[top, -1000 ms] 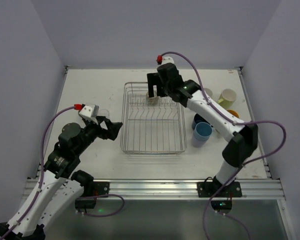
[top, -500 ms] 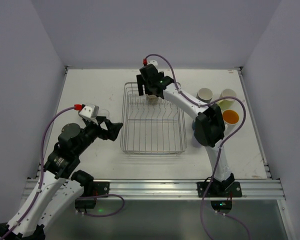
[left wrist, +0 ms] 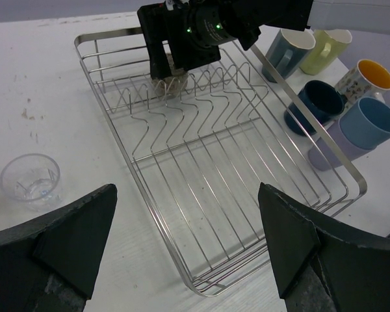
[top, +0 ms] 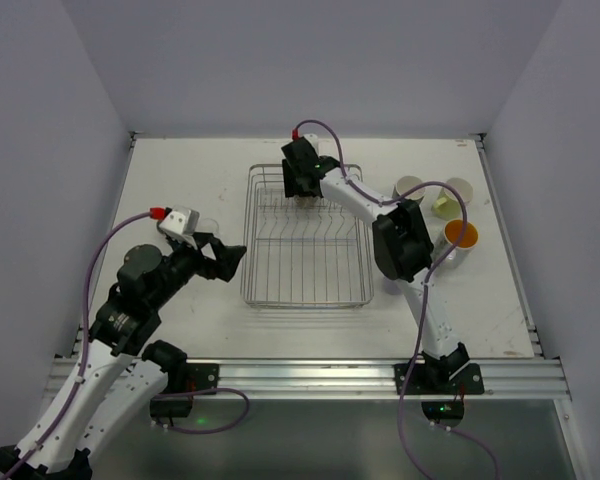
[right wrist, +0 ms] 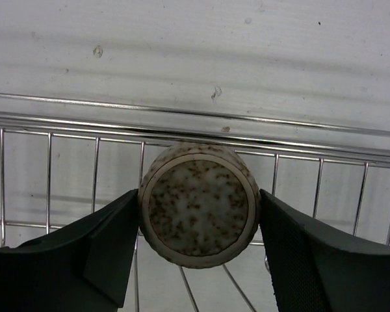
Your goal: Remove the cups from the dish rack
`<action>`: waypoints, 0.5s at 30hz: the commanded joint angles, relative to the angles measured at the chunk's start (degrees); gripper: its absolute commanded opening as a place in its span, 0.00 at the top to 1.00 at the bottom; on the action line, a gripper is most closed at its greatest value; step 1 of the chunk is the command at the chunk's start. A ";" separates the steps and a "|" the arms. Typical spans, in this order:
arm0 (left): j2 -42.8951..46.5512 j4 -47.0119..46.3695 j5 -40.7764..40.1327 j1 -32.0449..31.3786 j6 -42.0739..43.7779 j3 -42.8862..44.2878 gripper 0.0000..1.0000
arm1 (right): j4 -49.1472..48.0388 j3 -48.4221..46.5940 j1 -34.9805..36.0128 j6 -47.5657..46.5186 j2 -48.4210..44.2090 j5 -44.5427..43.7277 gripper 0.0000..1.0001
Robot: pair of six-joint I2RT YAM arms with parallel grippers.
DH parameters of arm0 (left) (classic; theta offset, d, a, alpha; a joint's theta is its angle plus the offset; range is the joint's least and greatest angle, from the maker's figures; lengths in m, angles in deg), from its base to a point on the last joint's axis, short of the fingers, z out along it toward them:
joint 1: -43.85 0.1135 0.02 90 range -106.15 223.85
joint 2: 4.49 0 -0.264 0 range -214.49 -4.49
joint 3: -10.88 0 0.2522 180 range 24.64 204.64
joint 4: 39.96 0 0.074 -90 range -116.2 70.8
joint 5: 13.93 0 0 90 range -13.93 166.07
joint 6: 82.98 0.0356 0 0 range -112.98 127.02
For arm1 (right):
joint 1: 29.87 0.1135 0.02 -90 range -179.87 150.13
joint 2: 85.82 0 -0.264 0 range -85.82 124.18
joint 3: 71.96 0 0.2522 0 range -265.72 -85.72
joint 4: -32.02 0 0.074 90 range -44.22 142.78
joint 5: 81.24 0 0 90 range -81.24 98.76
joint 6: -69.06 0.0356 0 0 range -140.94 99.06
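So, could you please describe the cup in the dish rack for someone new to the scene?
Find the silver wire dish rack and look at its far end, between the fingers of the right gripper. The cup there is beige with brown speckles and the only one inside the rack; the other cups stand on the table.

White arms point(top: 432, 305) with black joints, lilac cables point(top: 98, 262), red plugs point(top: 157, 213).

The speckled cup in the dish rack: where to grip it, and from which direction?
Grip the speckled cup across its round side wall, coming down at a slant from above. It stands base up, so no open rim can be pinched; the right gripper flanks it.
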 commanded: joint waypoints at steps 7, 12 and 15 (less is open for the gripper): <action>-1.57 -0.79 1.78 1.00 0.95 -0.05 0.06 | -10.95 7.60 0.11 1.14 -9.16 -0.21 0.59; -2.45 -1.14 1.43 1.08 0.52 0.04 0.06 | -21.68 17.96 0.02 3.42 -18.94 4.79 0.63; -2.89 -1.75 2.22 1.08 -0.62 -0.05 0.07 | -27.49 22.36 0.11 5.79 -24.39 8.92 0.63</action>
